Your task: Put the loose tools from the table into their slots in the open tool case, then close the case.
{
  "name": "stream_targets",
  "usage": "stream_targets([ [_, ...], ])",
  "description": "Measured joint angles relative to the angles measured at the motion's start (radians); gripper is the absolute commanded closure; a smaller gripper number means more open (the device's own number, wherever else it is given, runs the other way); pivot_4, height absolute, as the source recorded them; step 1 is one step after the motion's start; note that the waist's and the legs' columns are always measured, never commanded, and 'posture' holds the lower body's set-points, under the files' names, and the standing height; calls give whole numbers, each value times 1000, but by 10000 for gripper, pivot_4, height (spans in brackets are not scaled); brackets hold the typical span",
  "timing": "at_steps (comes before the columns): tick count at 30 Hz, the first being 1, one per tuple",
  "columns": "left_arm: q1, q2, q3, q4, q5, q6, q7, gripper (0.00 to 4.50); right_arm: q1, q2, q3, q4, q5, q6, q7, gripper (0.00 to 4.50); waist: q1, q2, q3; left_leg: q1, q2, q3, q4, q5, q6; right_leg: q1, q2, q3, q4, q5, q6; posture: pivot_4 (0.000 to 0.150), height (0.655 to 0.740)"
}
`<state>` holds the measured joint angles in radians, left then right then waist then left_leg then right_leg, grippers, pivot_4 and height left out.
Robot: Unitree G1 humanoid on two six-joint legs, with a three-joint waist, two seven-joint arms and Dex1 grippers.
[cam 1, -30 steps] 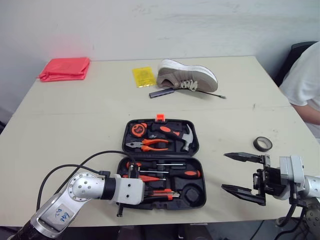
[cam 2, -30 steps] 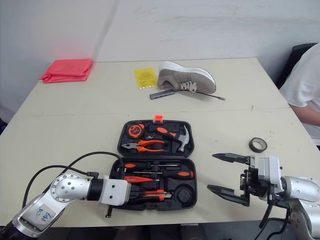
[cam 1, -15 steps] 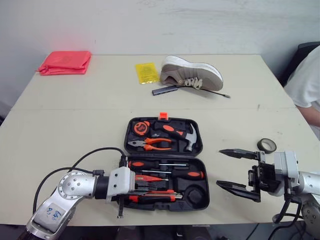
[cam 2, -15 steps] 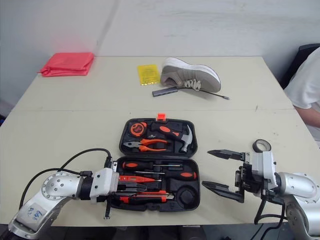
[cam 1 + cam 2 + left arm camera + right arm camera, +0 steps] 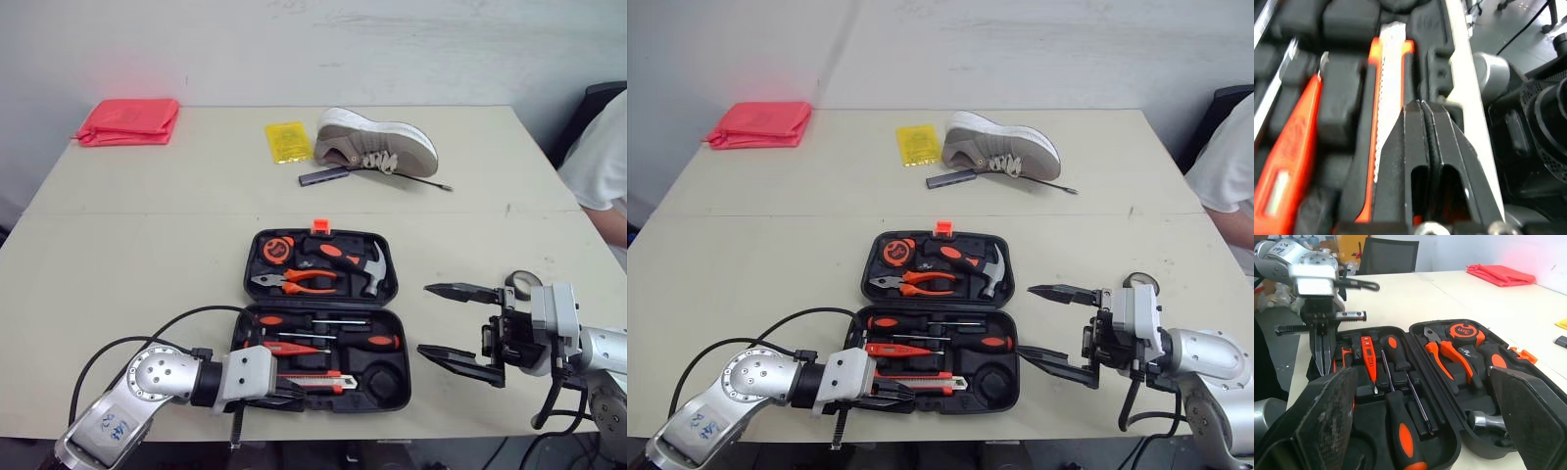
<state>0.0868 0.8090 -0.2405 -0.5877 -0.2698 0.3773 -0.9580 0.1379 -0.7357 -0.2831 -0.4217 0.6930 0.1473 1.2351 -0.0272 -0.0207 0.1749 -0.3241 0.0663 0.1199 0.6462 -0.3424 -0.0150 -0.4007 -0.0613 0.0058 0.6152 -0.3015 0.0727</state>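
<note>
Black tool case [image 5: 390, 293] — orange-handled pliers [image 5: 299, 282] (red cloth [image 5: 127, 119], yellow packet [image 5: 285, 142], grey shoe [image 5: 377, 149]).

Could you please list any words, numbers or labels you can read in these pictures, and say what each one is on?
"3m": on the orange face of the tape measure, as far as it can be made out.
Yellow packet on the table: its print is too small to read.
Sticker on the left arm: handwriting, not legible.

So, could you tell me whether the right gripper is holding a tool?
No, the right gripper is wide open and empty beside the tool case.
</note>
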Motion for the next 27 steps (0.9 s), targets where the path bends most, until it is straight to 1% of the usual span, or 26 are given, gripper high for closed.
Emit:
stream_targets([
  [5, -3, 8, 3, -34, -49, 135, 13, 44577, 45, 17, 0, 69, -8, -66, 59, 0, 0, 0, 0, 0, 0, 0, -1, 0, 0, 0, 0, 0, -1, 0, 0, 1500, 7400],
  [7, 0, 8, 10, -39, -65, 163, 24, 44577, 56, 19, -2, 105, -13, -94, 84, 0, -4, 3, -2, 0, 0, 1, -2, -1, 0, 1, 0, 1, -2, 0, 0, 1500, 7400],
  [12, 22, -46, 43, -29, -129, 218, 60, 44577, 64, 20, -4, 149, -16, -135, 109, 0, 2, 5, -1, 1, 0, 0, 1, -1, 1, 3, 0, 0, -3, -1, -1, 1500, 7400],
  [14, 28, -48, 47, -27, -137, 207, 59, 44577, 65, 20, -7, 156, -16, -147, 109, 0, 2, 4, 0, 1, 0, 0, 1, 0, 1, 3, -1, 0, -4, -3, -5, 1500, 7400],
  [15, 38, -51, 58, -23, -140, 180, 53, 44577, 70, 20, -18, 159, -16, -148, 107, 0, 1, 4, 0, 1, -1, 0, 1, 0, 1, 3, -1, 1, -4, -6, -12, 1500, 7400],
  [18, 77, -91, 153, -5, -175, 42, 16, 44577, 122, 17, -127, 225, -12, -156, 100, 0, 1, 3, 2, -1, 0, 0, 0, -1, 1, 2, -1, 0, -4, -7, -13, 1500, 7400],
  [20, 85, -86, 206, -5, -191, 2, -1, 44577, 147, 9, -177, 266, -14, -175, 108, 0, 1, 3, 2, -1, 0, 0, 0, -1, 1, 2, -1, -1, -4, -7, -13, 1500, 7400],
  [21, 91, -87, 250, -5, -209, -12, -4, 42234, 161, 1, -213, 307, -21, -197, 119, 0, 1, 4, 2, -1, 0, 0, -1, -1, 1, 2, -1, 0, -4, -7, -13, 1500, 7400],
  [23, 97, -87, 380, 9, -264, -11, 11, 36697, 196, -28, -305, 444, -54, -260, 134, 0, 3, 4, 3, -1, 0, -1, 0, -1, 1, 2, -1, -1, -5, -7, -13, 1500, 7400],
  [24, 102, -84, 444, 22, -286, -7, 18, 31594, 204, -40, -347, 512, -71, -289, 135, 0, 1, 3, 3, 0, 0, 0, 0, -1, 1, 2, -1, -1, -5, -7, -13, 1500, 7400],
  [26, 127, -70, 566, 66, -310, -11, 19, 24206, 201, -50, -430, 647, -94, -342, 105, 0, -3, 3, 3, 0, 0, 0, 0, -1, 1, 2, 0, 0, -6, -7, -13, 1500, 7400],
  [27, 151, -59, 638, 116, -311, -20, 19, 18590, 203, -52, -479, 729, -106, -371, 75, 0, -6, 3, 3, 1, 0, 1, 0, -1, 1, 2, 0, 0, -6, -8, -14, 1500, 7400],
])
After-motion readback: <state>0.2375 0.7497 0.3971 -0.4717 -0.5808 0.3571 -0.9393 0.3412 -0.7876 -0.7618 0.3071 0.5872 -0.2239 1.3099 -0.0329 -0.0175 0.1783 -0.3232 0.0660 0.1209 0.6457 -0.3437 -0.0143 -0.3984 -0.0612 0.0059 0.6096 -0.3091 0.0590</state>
